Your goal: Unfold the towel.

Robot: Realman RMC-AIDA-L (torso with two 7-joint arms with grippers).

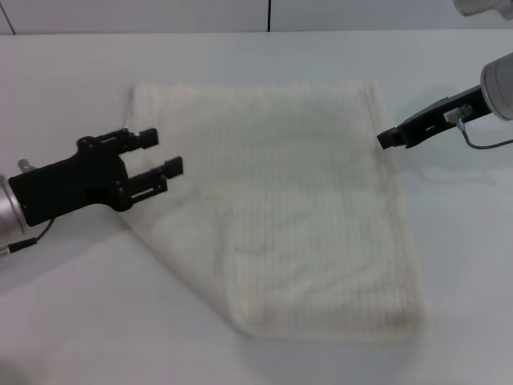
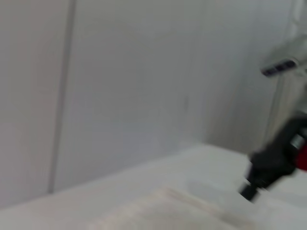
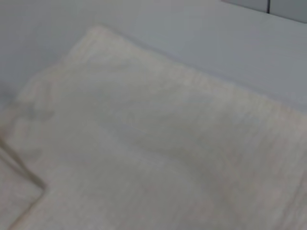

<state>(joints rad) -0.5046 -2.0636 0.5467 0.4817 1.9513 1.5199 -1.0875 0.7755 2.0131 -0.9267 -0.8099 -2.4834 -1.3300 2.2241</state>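
The cream-white towel lies on the white table, with a diagonal edge at its near left and a thicker folded layer along its near edge. My left gripper is open and empty, hovering over the towel's left edge. My right gripper is at the towel's right edge near the far corner; I cannot tell whether it touches the cloth. It also shows in the left wrist view, beyond a strip of towel. The right wrist view is filled with the towel, a fold step near one corner.
Bare white table surface surrounds the towel on all sides. A pale wall runs behind the table's far edge. A cable hangs from the right wrist.
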